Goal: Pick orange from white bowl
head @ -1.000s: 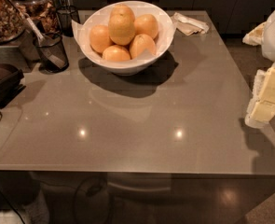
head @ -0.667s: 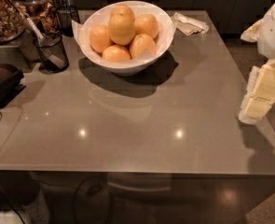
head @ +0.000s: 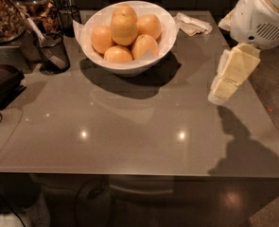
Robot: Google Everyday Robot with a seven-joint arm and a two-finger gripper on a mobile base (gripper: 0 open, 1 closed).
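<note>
The white bowl (head: 166, 38) stands at the back middle of the grey table (head: 129, 126). It holds several orange fruits. The orange (head: 124, 25), the largest and paler one, lies on top of the pile in the middle. My gripper (head: 228, 82) hangs at the right side of the table, well to the right of the bowl and lower in the view. It points down toward the table top and holds nothing that I can see. The white arm housing (head: 262, 15) is above it at the top right.
A dark glass cup (head: 51, 51) with a utensil stands left of the bowl, another dark cup (head: 69, 17) behind it. Jars of dried goods (head: 6, 13) sit at the back left. A crumpled napkin (head: 192, 25) lies right of the bowl. A dark object (head: 4, 82) rests at the left edge.
My arm and gripper have moved in from the right edge, leftward over the table's right side. The bowl and the fruits have not moved.
</note>
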